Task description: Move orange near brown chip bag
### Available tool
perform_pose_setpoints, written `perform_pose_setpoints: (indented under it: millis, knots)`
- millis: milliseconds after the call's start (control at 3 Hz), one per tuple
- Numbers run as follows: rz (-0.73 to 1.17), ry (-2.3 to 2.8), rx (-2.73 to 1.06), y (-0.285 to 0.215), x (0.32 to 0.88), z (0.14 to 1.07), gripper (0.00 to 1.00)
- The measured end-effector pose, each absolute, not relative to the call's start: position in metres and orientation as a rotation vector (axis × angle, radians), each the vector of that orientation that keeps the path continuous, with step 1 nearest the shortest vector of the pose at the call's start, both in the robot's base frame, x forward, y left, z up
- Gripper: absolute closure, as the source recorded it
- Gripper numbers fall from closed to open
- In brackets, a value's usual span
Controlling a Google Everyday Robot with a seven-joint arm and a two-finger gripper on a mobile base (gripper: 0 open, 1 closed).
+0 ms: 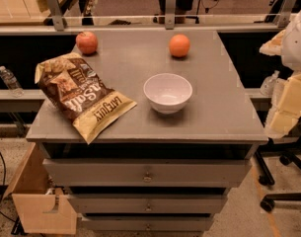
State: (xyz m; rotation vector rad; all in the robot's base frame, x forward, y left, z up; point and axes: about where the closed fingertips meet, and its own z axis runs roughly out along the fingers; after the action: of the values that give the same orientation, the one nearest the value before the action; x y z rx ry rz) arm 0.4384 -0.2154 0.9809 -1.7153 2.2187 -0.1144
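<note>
The grey tabletop [216,110] carries everything. The brown chip bag [81,95] lies flat at the near left, its long axis running far-left to near-right. My pincer [277,42] hangs off the far right edge, holding nothing; it is wide apart. The white bowl [168,92] sits mid-table. The orange [179,45] rests at the far edge, directly left of the pincer and well apart from the bag. A redder fruit [87,42] sits far left.
</note>
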Motion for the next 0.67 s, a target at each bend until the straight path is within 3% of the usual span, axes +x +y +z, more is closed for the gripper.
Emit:
perform_pose_setpoints:
  millis: [667]
  knots:
    - [-0.13, 2.206, -1.611, -0.227, 0.451, 0.985, 0.0]
